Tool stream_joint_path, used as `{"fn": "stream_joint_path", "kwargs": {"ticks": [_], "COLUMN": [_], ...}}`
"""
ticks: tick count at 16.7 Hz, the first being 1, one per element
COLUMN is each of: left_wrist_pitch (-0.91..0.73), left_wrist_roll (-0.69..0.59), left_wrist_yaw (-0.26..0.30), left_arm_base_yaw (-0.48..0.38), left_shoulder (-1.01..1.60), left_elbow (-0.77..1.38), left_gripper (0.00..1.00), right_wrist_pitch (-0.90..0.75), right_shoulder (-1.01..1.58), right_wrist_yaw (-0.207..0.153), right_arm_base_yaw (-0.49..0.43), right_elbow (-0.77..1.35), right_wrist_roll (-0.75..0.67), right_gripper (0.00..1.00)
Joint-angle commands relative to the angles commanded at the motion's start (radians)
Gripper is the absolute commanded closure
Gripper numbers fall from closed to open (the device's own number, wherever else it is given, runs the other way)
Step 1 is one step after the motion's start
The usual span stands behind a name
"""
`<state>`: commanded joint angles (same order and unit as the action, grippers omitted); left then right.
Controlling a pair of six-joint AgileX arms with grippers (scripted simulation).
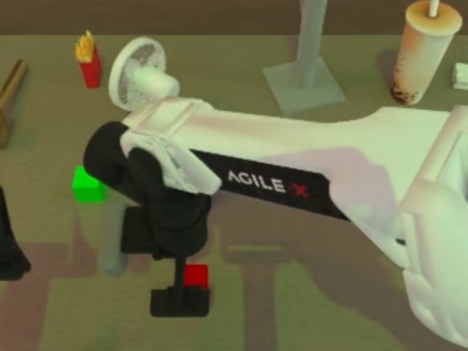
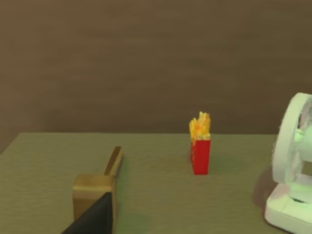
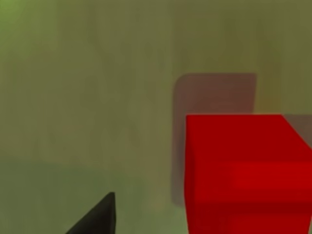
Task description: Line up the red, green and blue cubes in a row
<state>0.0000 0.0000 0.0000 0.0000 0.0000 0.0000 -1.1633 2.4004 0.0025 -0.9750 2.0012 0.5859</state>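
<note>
Barely begun: right gripper point(image 1: 183, 292) hanging low at centre bottom, fingers open at red cube point(image 1: 195, 276); green cube point(image 1: 88, 184) sitting mid-left, apart; blue unseen. Row not yet forming.

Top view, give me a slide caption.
Right gripper reaches the red cube; green cube sits apart.

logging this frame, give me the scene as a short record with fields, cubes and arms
red cube: near the table's front, at the right gripper
green cube: on the table, left of the right arm, apart from red
blue cube: not visible
right gripper: reached across over the red cube; fingers open
left arm: parked at the left edge
clutter: fries carton, fan, cup
</note>
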Motion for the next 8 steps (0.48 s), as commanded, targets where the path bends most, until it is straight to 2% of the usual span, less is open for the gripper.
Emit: {"fn": "stream_joint_path", "kwargs": {"ticks": [4,8], "left_wrist_pitch": [0.000,0.000], "left_wrist_roll": [0.000,0.000], "left_wrist_yaw": [0.000,0.000], "left_arm_base_yaw": [0.000,0.000], "left_shoulder": [0.000,0.000], "left_elbow": [0.000,0.000], "left_gripper": [0.00,0.00], "right_wrist_pitch": [-0.152,-0.173], "right_shoulder": [-0.022,-0.030], "right_wrist_yaw": [-0.002,-0.002], "right_arm_base_yaw": [-0.005,-0.005], "right_elbow": [0.116,0.136], "right_wrist_roll": [0.002,0.002], "right_gripper": [0.00,0.00]}}
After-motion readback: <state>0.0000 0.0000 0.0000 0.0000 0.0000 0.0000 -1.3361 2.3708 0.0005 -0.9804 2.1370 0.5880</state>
